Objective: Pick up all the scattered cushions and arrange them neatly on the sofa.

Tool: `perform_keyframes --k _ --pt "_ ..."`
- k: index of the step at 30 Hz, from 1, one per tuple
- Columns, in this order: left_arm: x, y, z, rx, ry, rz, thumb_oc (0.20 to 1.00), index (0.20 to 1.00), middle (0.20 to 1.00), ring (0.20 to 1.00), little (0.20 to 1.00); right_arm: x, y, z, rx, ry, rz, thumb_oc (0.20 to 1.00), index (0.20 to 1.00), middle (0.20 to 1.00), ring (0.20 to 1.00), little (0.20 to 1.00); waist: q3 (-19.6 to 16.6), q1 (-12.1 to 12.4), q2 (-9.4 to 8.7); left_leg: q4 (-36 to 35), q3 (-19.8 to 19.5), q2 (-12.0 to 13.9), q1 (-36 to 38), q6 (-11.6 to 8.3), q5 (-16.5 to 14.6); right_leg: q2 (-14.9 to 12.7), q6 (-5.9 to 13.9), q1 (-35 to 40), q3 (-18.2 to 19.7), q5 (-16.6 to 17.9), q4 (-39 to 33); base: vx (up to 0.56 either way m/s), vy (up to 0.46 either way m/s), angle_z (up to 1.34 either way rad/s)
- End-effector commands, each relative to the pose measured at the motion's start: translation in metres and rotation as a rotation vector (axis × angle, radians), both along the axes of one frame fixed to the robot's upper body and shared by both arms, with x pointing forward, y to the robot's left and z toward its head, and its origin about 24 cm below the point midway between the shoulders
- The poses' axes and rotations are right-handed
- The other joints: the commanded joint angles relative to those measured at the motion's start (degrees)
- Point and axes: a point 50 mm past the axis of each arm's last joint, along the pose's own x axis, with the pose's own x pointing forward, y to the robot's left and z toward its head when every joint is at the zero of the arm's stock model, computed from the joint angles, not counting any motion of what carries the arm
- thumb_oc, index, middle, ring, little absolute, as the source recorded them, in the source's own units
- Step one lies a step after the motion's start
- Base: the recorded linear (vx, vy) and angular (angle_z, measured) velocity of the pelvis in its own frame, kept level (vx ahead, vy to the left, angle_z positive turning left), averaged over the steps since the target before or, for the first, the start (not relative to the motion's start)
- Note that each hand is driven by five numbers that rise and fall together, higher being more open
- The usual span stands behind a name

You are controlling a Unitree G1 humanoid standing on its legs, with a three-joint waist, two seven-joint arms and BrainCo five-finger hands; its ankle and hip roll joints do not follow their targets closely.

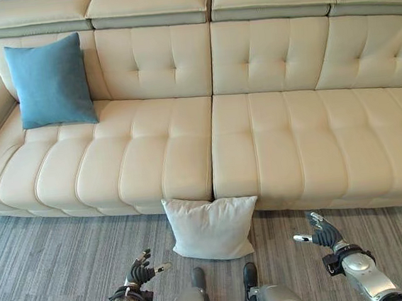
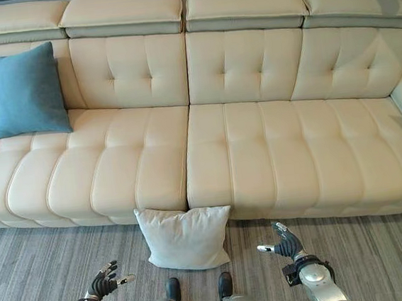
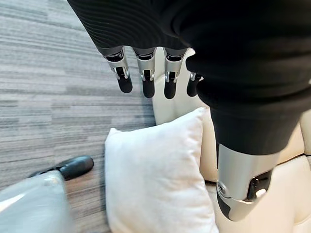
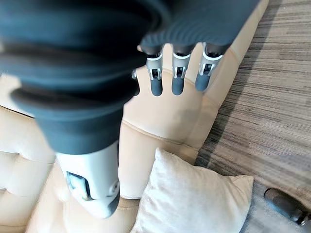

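Left hand [image 1: 143, 270] sits low at the bottom left of the head view, fingers loosely spread and holding nothing. Over at the lower right, the right hand [image 1: 321, 232] hovers too, fingers relaxed, thumb out to the side, equally empty. Both wrist views back that up: straight fingers hanging over the scene, nothing between them.

Between the two hands, in the lower centre of the frame, the white cushion [image 1: 212, 227] stands on the grey floor [image 1: 48, 265], propped upright against the front edge of the cream sofa [image 1: 285, 135], right where the two seat sections meet. Neither hand touches it; each is off to its own side, the left one a little nearer.

Up in the upper left of the frame, the blue cushion [image 1: 50, 82] already rests on the seat, leaning against the backrest by the armrest. That one looks placed.

So, by my reading, one cushion is done and the white one is the step in hand, with the reach only just shaping up. The next move calls for both hands to come inward and close on the white cushion's sides, or for one to pinch a top corner. It is soft and will sag, so a two-sided squeeze seems safer, then a lift up onto the seat and against the backrest.
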Motion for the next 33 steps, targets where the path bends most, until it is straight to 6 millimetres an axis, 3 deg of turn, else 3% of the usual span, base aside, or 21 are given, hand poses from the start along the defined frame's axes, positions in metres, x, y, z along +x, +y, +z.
perform_keyframes --k 1,2,5,9,12,13,15,16,17,18,19,21,25,26,27,28,29,30,31,32,33 --pt "0.046 0.022 0.042 0.077 -0.207 0.028 1.0 1.0 1.0 1.0 1.0 0.033 0.0 0.021 -0.073 -0.099 0.014 1.0 1.0 1.0 1.0 1.0 2.05 1.22 -1.69 7.32 -0.27 -1.65 -6.82 -0.98 -4.76 -3.83 5.06 -9.55 5.87 -7.58 14.58 -0.19 0.182 -0.09" --pt "0.046 0.022 0.042 0.077 -0.208 0.029 1.0 1.0 1.0 1.0 1.0 0.034 0.0 0.021 -0.073 -0.1 0.014 1.0 1.0 1.0 1.0 1.0 1.95 1.26 -1.73 7.48 -0.22 -1.65 -7.08 -0.97 -4.82 -3.85 5.07 -9.86 5.95 -7.65 14.8 -0.22 0.16 -0.15" --pt "0.088 0.035 0.083 0.112 -0.371 0.089 1.0 1.0 1.0 1.0 1.0 0.066 -0.011 0.038 -0.072 -0.149 -0.093 1.0 1.0 1.0 1.0 1.0 5.85 2.09 -1.35 13.49 1.03 -2.54 -15.43 -0.13 -6.31 -5.72 5.18 -18.69 7.5 -7.96 20.28 -0.17 0.08 -0.1" --pt "0.114 0.05 0.115 0.117 -0.473 0.172 1.0 1.0 1.0 1.0 1.0 0.091 -0.027 0.062 -0.081 -0.202 -0.183 1.0 1.0 1.0 1.0 1.0 8.62 2.01 -1.11 18.31 1.8 -2.38 -23.1 0.04 -7.03 -6.3 4.98 -26.51 8.49 -8.32 24.6 -0.13 0.008 -0.02" --pt "0.145 0.063 0.168 0.107 -0.635 0.255 1.0 1.0 1.0 1.0 1.0 0.126 -0.046 0.115 -0.125 -0.32 -0.276 1.0 1.0 1.0 1.0 1.0 12.08 1.36 -0.43 26.97 2.36 -1.35 -34.74 -0.06 -10.07 -6.44 4.68 -38.46 10.53 -11.16 33.05 -0.16 0.006 0.01" --pt "0.145 0.063 0.169 0.106 -0.637 0.255 1.0 1.0 1.0 1.0 1.0 0.126 -0.046 0.116 -0.125 -0.322 -0.276 1.0 1.0 1.0 1.0 1.0 11.92 1.37 -0.43 27.25 2.37 -1.31 -35.17 -0.05 -10.18 -6.42 4.68 -38.89 10.59 -11.24 33.29 -0.1 0.006 0.01" --pt "0.162 0.06 0.198 0.08 -0.723 0.273 1.0 1.0 1.0 1.0 1.0 0.151 -0.049 0.164 -0.132 -0.449 -0.308 1.0 1.0 1.0 1.0 1.0 13.05 0.96 -0.02 33.67 2.34 -0.66 -45.55 0.24 -11.1 -5.82 4.34 -48.99 12.09 -12.12 38.77 -0.08 -0.009 -0.07" --pt "0.163 0.06 0.2 0.079 -0.727 0.273 1.0 1.0 1.0 1.0 1.0 0.152 -0.049 0.166 -0.132 -0.453 -0.308 1.0 1.0 1.0 1.0 1.0 13.04 0.96 0.01 34.0 2.34 -0.61 -45.99 0.24 -11.19 -5.78 4.34 -49.43 12.13 -12.19 39.06 -0.06 -0.016 -0.19" --pt "0.173 0.056 0.217 0.082 -0.764 0.261 1.0 1.0 1.0 1.0 1.0 0.166 -0.044 0.198 -0.101 -0.543 -0.317 1.0 1.0 1.0 1.0 1.0 13.06 0.75 0.31 37.46 1.89 -0.44 -51.93 0.53 -11.73 -5.3 4.02 -55.34 13.27 -12.68 42.13 -0.01 -0.011 -0.17" --pt "0.174 0.056 0.218 0.081 -0.767 0.261 1.0 1.0 1.0 1.0 1.0 0.166 -0.044 0.199 -0.1 -0.547 -0.317 1.0 1.0 1.0 1.0 1.0 13.05 0.77 0.33 37.81 1.88 -0.38 -52.38 0.53 -11.85 -5.25 4.02 -55.77 13.31 -12.77 42.43 0.0 -0.009 -0.14" --pt "0.184 0.049 0.238 0.098 -0.81 0.234 1.0 1.0 1.0 1.0 1.0 0.179 -0.03 0.227 -0.078 -0.628 -0.302 1.0 1.0 1.0 1.0 1.0 13.06 0.77 0.73 40.3 1.67 -0.52 -56.86 0.81 -12.28 -4.84 3.8 -60.47 14.1 -13.21 44.8 0.02 -0.008 -0.08" --pt "0.197 0.036 0.262 0.1 -0.86 0.197 1.0 1.0 1.0 1.0 1.0 0.192 -0.007 0.259 -0.017 -0.719 -0.272 1.0 1.0 1.0 1.0 1.0 13.05 0.9 1.14 42.62 1.39 -1.1 -60.76 1.25 -12.84 -4.23 3.65 -64.51 14.7 -13.75 47.06 0.03 -0.013 -0.09" --pt "0.209 0.02 0.286 0.111 -0.905 0.14 1.0 1.0 1.0 1.0 1.0 0.202 0.023 0.282 0.037 -0.781 -0.212 1.0 1.0 1.0 1.0 1.0 13.05 1.16 1.5 44.33 0.84 -1.55 -63.83 1.58 -13.16 -3.86 3.67 -67.76 15.07 -14.0 48.95 0.01 -0.022 -0.06" --pt "0.222 -0.008 0.318 0.119 -0.977 0.059 1.0 1.0 1.0 1.0 1.0 0.209 0.065 0.305 0.114 -0.847 -0.119 1.0 1.0 1.0 1.0 1.0 13.03 1.36 1.87 45.18 0.66 -1.97 -65.49 1.8 -13.2 -3.56 3.45 -69.23 14.87 -14.24 50.19 0.0 -0.05 -0.04" --pt "0.226 -0.025 0.332 0.114 -1.012 0.01 1.0 1.0 1.0 1.0 1.0 0.211 0.094 0.315 0.149 -0.879 -0.041 1.0 1.0 1.0 1.0 1.0 12.82 1.73 2.34 45.5 0.56 -2.32 -66.26 1.94 -13.15 -3.57 3.39 -70.05 14.7 -14.38 50.7 0.0 -0.05 -0.03" --pt "0.226 -0.025 0.332 0.114 -1.013 0.011 1.0 1.0 1.0 1.0 1.0 0.211 0.094 0.316 0.149 -0.88 -0.041 1.0 1.0 1.0 1.0 1.0 12.82 1.7 2.35 45.52 0.54 -2.34 -66.3 1.94 -13.15 -3.59 3.39 -70.08 14.68 -14.39 50.72 0.02 -0.041 0.0" --pt "0.229 -0.043 0.342 0.092 -1.053 -0.035 0.758 0.758 0.758 0.758 0.758 0.208 0.126 0.324 0.19 -0.919 0.056 0.344 0.344 0.344 0.344 0.344 12.33 1.94 2.7 45.02 0.33 -2.49 -66.23 1.98 -12.85 -3.63 3.31 -70.17 14.36 -14.53 50.88 0.0 0.0 0.0" --pt "0.229 -0.043 0.341 0.092 -1.053 -0.035 0.561 0.561 0.561 0.561 0.561 0.208 0.126 0.324 0.189 -0.918 0.056 0.2 0.2 0.2 0.2 0.2 12.33 1.9 2.71 44.98 0.31 -2.52 -66.21 1.97 -12.83 -3.65 3.3 -70.15 14.34 -14.53 50.87 0.01 -0.035 0.05" --pt "0.229 -0.053 0.347 0.089 -1.081 -0.059 0.2 0.2 0.2 0.2 0.2 0.206 0.139 0.325 0.216 -0.931 0.096 0.2 0.2 0.2 0.2 0.2 12.0 1.95 2.81 44.33 0.14 -2.68 -65.8 1.93 -12.56 -3.6 3.17 -69.88 14.18 -14.48 50.53 0.0 -0.014 0.05" --pt "0.229 -0.053 0.347 0.089 -1.081 -0.059 0.2 0.2 0.2 0.2 0.2 0.206 0.139 0.325 0.216 -0.931 0.096 0.2 0.2 0.2 0.2 0.2 12.0 1.95 2.81 44.32 0.14 -2.69 -65.79 1.93 -12.55 -3.6 3.17 -69.87 14.18 -14.48 50.52 -0.01 -0.046 0.08" --pt "0.226 -0.071 0.356 0.052 -1.154 -0.104 0.2 0.2 0.2 0.2 0.2 0.198 0.164 0.326 0.317 -0.963 0.178 0.2 0.2 0.2 0.2 0.2 11.22 2.11 2.7 42.07 -0.23 -2.96 -64.2 1.74 -11.68 -3.63 2.99 -68.71 13.88 -14.18 49.14 -0.01 -0.032 0.04"
